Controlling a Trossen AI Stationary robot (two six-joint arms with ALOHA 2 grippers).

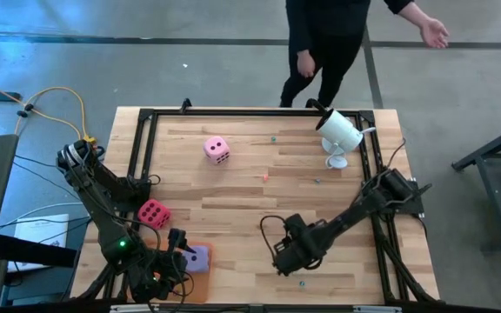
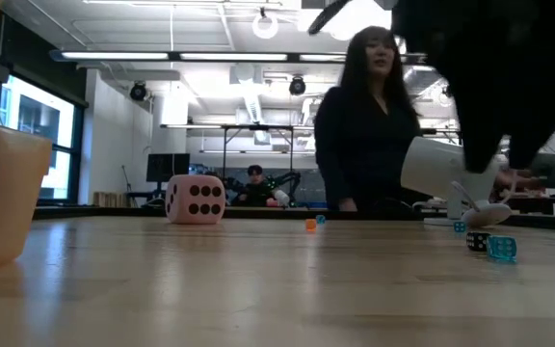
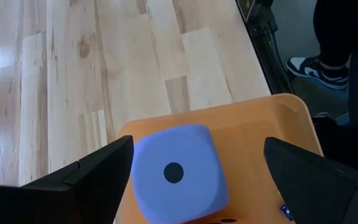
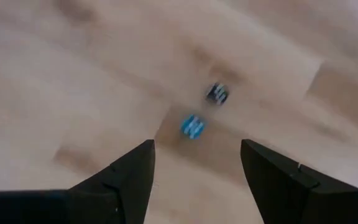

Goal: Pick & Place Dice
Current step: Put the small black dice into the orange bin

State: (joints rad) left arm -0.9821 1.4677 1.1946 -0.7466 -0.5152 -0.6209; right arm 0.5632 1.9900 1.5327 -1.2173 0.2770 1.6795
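Plainly the dice are soft, light cubes that should squash a little under a claw, so a grip across two flat opposite faces at mid-height looks safest; pinching corners would likely let one roll out. The purple die (image 3: pixel 178 180) sits on the orange tray (image 3: pixel 247 127), below the spread fingers of the left gripper (image 3: pixel 194 171), which stands wide apart and touches neither face as far as I can see. The magenta die (image 1: pixel 154 213) lies on the table (image 1: pixel 259 200) just behind that claw, beside the arm. The light pink die (image 1: pixel 216 149) rests well ahead of both claws, out on the open boards. An orange die I can pick out on the open boards. The right gripper (image 4: pixel 197 162) hangs over bare wood with its fingers parted and nothing between them; two tiny dice, one blue (image 4: pixel 192 126) and one dark (image 4: pixel 217 93), lie just ahead of its tips. A person (image 1: pixel 324 43) stands beyond the table's far edge.
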